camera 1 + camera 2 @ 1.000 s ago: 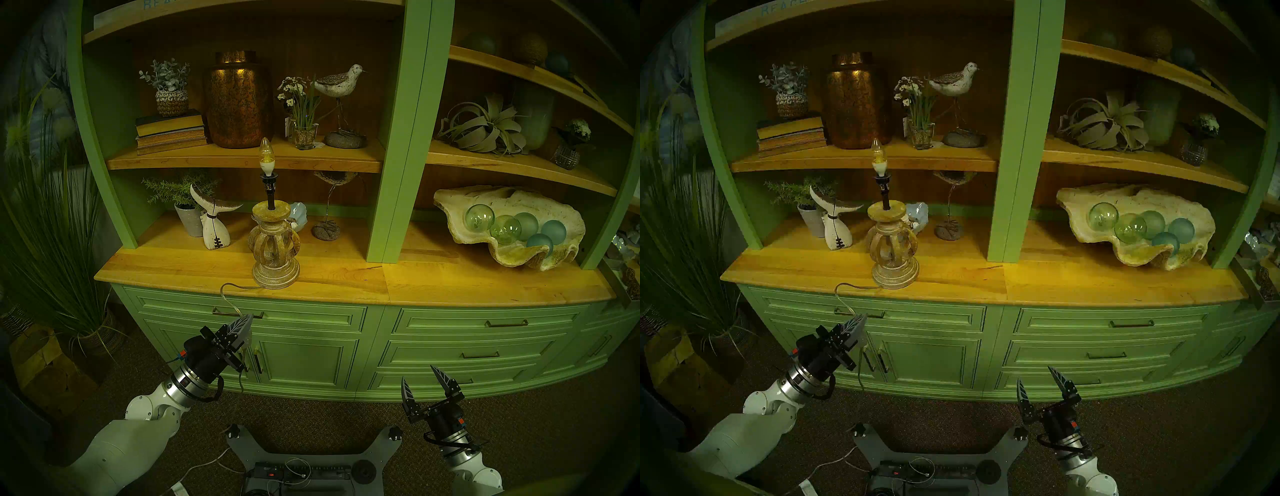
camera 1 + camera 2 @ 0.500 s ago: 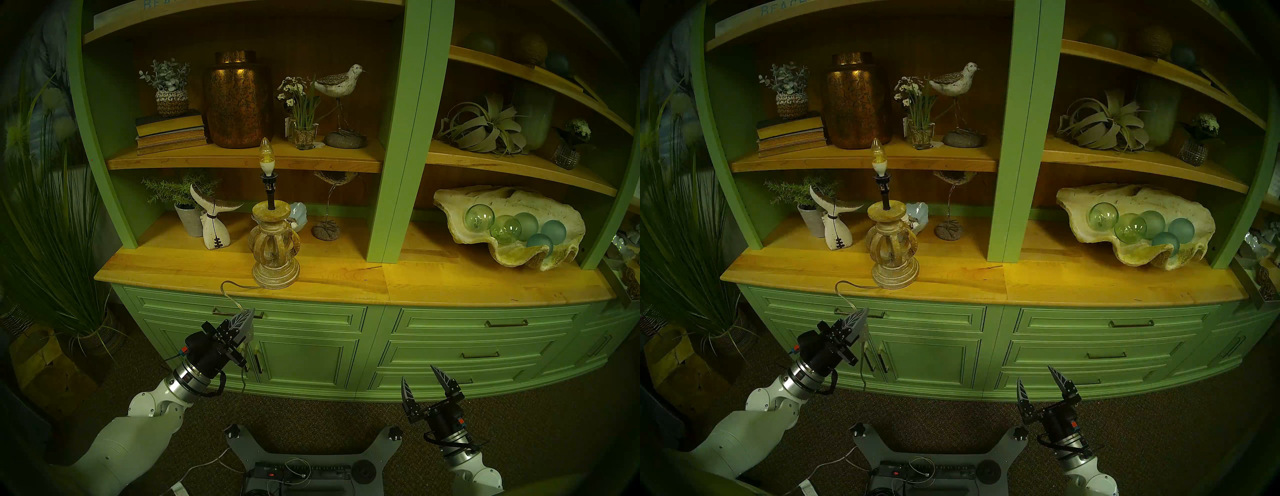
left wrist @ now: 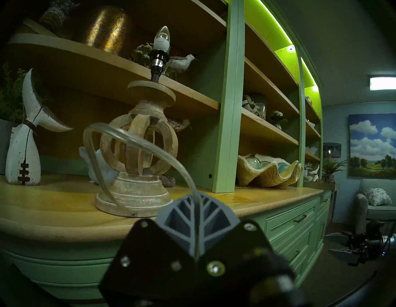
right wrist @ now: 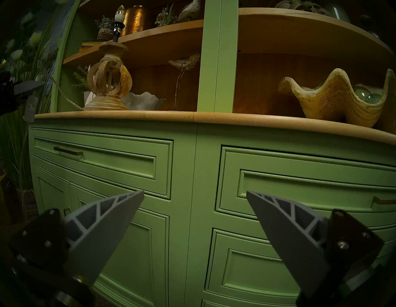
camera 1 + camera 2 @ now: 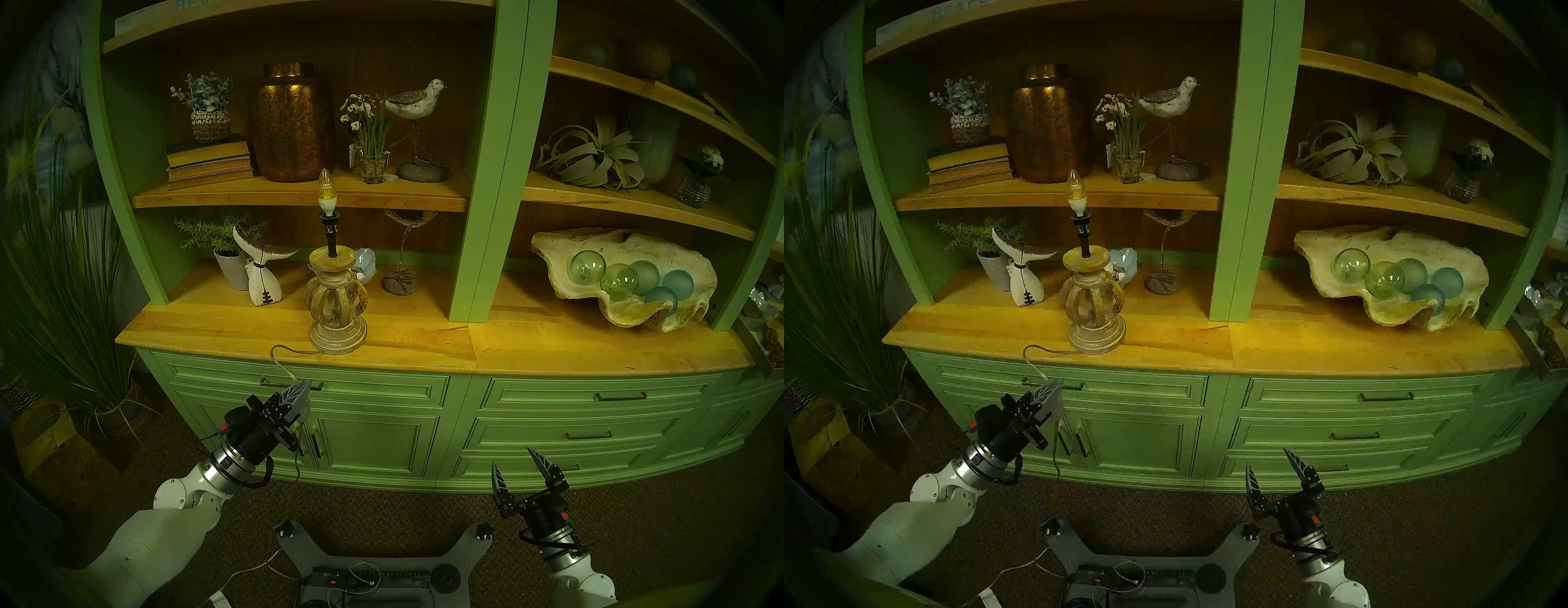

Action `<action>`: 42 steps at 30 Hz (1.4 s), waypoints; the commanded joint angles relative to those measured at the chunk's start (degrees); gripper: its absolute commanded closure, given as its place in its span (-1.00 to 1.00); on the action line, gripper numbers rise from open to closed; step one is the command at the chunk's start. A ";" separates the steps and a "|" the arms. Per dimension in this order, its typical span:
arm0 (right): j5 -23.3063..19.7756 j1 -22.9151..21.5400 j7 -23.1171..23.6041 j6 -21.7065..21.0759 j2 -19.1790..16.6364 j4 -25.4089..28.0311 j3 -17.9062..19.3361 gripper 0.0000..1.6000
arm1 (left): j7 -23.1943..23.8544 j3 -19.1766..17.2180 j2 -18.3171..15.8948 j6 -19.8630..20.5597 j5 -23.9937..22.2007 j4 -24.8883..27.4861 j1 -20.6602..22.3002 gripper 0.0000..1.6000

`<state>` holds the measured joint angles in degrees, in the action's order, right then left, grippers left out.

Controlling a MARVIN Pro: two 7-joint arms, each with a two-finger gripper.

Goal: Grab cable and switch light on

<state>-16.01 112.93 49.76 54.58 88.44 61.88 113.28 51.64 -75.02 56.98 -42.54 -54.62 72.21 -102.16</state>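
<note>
1. Grass plant: long thin green blades in a woven basket, on the floor well left of the left claw.
2. Left claw: grey ribbed fingers pressed together, pinching the cable; it sits in front of the top drawer handle.
3. Cable: thin clear flexible cord. It loops from the lamp foot over the counter edge, passes between the fingers and hangs down past the claw; a small clear-white switch hangs just under the fingertips.
4. Whale tail: white painted wood, above the left claw on the counter, left of the lamp.
5. Lamp: carved openwork beige wood base, thin black stem, bare candle-shaped bulb, unlit. Stands upright up and right of the left claw, near the counter's front edge.
6. Cabinet: green panelled doors and drawers, behind both claws.
7. Right claw: grey ribbed fingers spread, empty, low before the drawers.
8. Shell: large, rough, cream, holding glass balls; above the right claw.
</note>
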 commanded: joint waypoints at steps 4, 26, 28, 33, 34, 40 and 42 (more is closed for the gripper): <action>-0.02 -0.12 0.20 0.20 -0.08 1.46 -0.14 -1.00 | 0.47 -0.76 0.09 -0.52 -0.94 1.25 0.90 1.00; 1.88 -4.39 4.08 -1.14 -6.63 7.26 -2.58 -1.00 | 0.55 -0.64 0.07 -0.42 -0.68 0.93 1.02 1.00; 2.59 -5.99 4.81 0.42 -7.32 7.45 -3.65 -1.00 | 0.56 -0.61 0.06 -0.40 -0.63 0.85 1.03 1.00; 3.92 -7.32 6.35 -0.12 -8.85 11.36 -7.92 -1.00 | 0.58 -0.58 0.06 -0.40 -0.59 0.74 1.07 1.00; 4.45 -7.12 6.79 -0.52 -9.76 13.00 -9.50 -1.00 | 0.60 -0.59 0.07 -0.41 -0.60 0.74 1.08 1.00; 5.80 -6.33 7.07 -3.27 -13.53 16.55 -15.04 -1.00 | 0.63 -0.62 0.11 -0.45 -0.66 0.78 1.11 1.00; 6.17 -5.47 7.64 -5.33 -15.38 18.09 -16.87 -1.00 | 0.64 -0.64 0.12 -0.46 -0.68 0.80 1.11 1.00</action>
<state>-10.63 107.53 51.43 53.13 79.04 73.99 101.65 52.30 -75.07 56.93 -42.64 -54.86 71.77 -102.15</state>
